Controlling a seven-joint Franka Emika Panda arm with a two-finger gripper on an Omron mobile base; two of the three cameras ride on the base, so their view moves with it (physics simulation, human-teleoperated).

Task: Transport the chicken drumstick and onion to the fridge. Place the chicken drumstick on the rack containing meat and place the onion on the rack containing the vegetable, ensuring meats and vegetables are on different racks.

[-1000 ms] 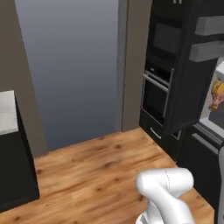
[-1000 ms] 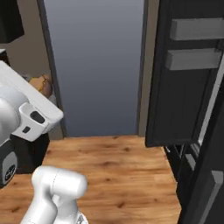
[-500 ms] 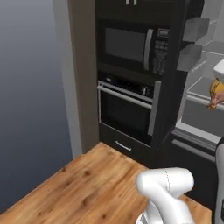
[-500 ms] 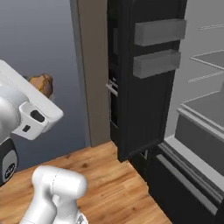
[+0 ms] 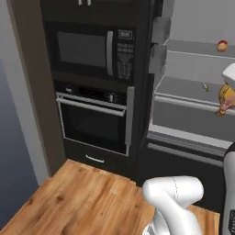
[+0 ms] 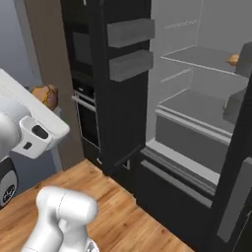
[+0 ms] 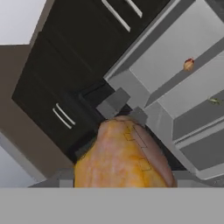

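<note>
Microwave (image 5: 87, 48): you are seeing it in the upper left of the left base view, dark, set in the black wall.
Oven (image 5: 94, 124): it is sitting right under the microwave, with a long grey handle.
Floor (image 5: 82, 202): warm wood boards are lying in front of the oven.
Fridge (image 6: 197, 74): it is standing open just right of the oven, showing its pale inside and flat grey shelves.
Door bins (image 6: 130, 47): two grey bins are sticking out on the dark fridge door.
Small round thing (image 5: 222, 45): it is sitting on an upper fridge shelf; you cannot tell what food it is.
Chicken drumstick (image 7: 122, 155): you are holding it up in the air, in front of the open fridge.
Gripper (image 7: 124, 181): its fingers are hiding behind the chicken drumstick, clamped around it.
</note>
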